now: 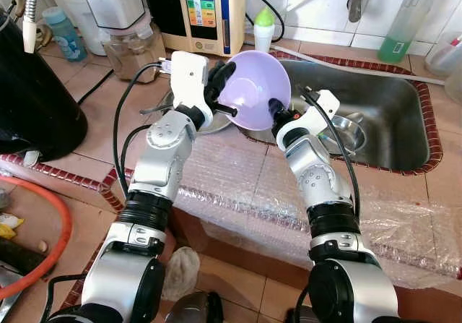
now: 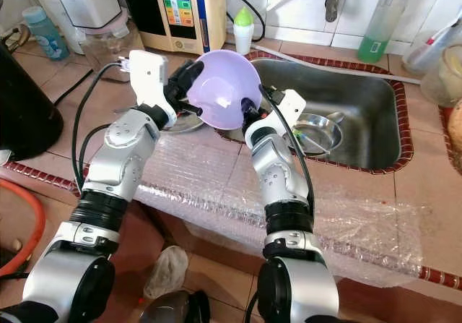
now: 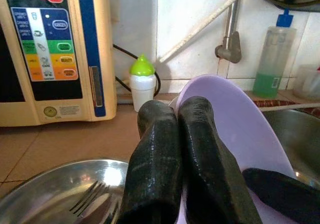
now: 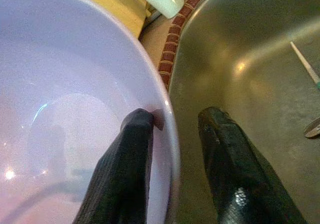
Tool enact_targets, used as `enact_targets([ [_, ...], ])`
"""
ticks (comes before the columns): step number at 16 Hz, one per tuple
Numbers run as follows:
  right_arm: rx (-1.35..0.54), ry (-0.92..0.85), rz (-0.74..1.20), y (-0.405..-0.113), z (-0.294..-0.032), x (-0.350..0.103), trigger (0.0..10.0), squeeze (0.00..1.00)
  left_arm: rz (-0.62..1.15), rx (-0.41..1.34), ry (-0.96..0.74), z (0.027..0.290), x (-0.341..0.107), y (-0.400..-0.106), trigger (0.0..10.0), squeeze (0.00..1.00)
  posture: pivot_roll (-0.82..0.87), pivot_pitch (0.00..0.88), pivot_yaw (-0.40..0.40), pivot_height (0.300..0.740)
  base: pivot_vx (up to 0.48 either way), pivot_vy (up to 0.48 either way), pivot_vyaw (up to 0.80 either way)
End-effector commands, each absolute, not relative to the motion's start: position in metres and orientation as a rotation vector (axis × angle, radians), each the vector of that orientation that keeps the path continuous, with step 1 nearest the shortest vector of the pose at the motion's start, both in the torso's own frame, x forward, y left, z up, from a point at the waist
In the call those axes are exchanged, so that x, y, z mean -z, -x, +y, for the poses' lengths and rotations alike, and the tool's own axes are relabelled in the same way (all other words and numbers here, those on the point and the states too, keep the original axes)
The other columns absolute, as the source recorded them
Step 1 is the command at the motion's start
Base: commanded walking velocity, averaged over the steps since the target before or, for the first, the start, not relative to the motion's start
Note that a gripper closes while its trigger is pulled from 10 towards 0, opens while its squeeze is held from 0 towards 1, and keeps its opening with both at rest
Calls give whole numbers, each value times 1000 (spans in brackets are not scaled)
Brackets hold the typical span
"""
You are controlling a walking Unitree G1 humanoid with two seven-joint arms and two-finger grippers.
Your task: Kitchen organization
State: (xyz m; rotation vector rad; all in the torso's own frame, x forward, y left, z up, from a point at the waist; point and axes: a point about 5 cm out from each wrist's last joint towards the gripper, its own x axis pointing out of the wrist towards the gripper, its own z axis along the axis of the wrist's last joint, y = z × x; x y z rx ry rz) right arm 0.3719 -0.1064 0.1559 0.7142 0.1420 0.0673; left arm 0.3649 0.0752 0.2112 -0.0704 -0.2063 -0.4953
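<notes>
Tiled kitchen worktop (image 1: 108,131) beside the sink (image 1: 393,131): the left gripper holds the lilac bowl (image 1: 254,90) over the sink's left edge, right gripper (image 4: 172,149) straddling its rim, left gripper (image 3: 175,149) fingers together against it, so putting away remains.

Both eye views look forward and down from the head onto the tiled bench (image 1: 86,131) and the sink (image 1: 393,121), sharing one scene. The left wrist view looks close along its fingers (image 3: 165,164) toward the back wall. The right wrist view looks very close down into the lilac bowl (image 4: 60,108) and the sink.
</notes>
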Motion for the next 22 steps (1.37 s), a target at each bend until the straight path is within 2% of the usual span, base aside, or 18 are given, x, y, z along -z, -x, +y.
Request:
enact_targets([
  [1, 21, -706, 128, -375, -122, -157, 0, 0, -210, 468, 41, 83, -211, -365, 10000, 1000, -39, 18, 80, 740, 0, 0, 0],
  [7, 196, -699, 81, -381, -153, -159, 0, 0, -191, 494, 8, 80, -206, -364, 10000, 1000, -36, 18, 76, 740, 0, 0, 0],
  [13, 252, -672, 61, -382, -163, -157, 0, 0, -158, 507, -28, 90, -204, -361, 10000, 1000, -27, 28, 74, 740, 0, 0, 0],
  [14, 243, -635, 55, -381, -163, -157, 0, 804, -144, 508, -59, 95, -201, -359, 10000, 1000, -27, 28, 74, 740, 0, 0, 0],
  [15, 206, -585, 38, -380, -162, -158, 941, 1000, -146, 495, -91, 102, -199, -357, 10000, 1000, -20, 25, 73, 740, 0, 0, 0],
  [16, 176, -525, 30, -377, -160, -157, 7569, 1000, -144, 471, -110, 110, -197, -356, 10000, 1000, -20, 25, 73, 740, 0, 0, 0],
  [17, 137, -451, 28, -371, -158, -151, 10000, 1000, -173, 393, -158, 125, -197, -354, 10000, 1000, -15, 27, 66, 740, 0, 0, 0],
  [22, 10, -266, -3, -350, -153, -137, 10000, 1000, -169, 132, -184, 166, -188, -349, 10000, 1000, -13, 28, 63, 740, 0, 0, 0],
])
